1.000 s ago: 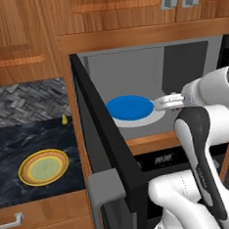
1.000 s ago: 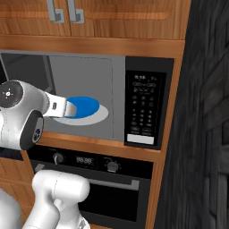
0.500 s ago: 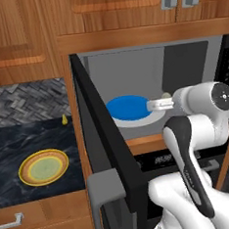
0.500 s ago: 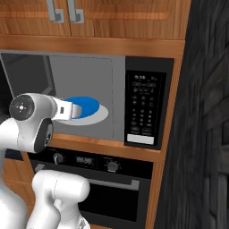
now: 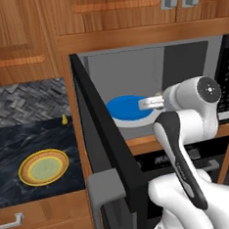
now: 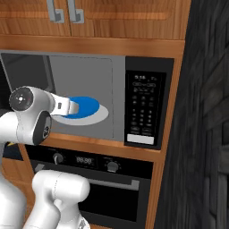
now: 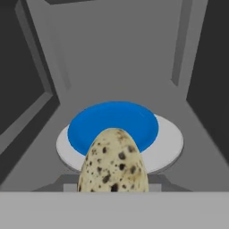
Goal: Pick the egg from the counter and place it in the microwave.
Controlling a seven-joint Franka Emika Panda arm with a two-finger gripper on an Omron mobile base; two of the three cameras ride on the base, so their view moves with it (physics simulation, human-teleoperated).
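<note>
Finger tips are hidden behind the speckled egg [image 7: 113, 162], which the gripper [image 5: 149, 102] clamps, arm reaching level into the microwave [image 5: 132, 70] over the turntable's [image 7: 172, 147] front edge.

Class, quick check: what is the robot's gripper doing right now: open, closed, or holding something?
Gripper: closed on the speckled egg, holding it inside the open microwave, in front of the blue disc.
</note>
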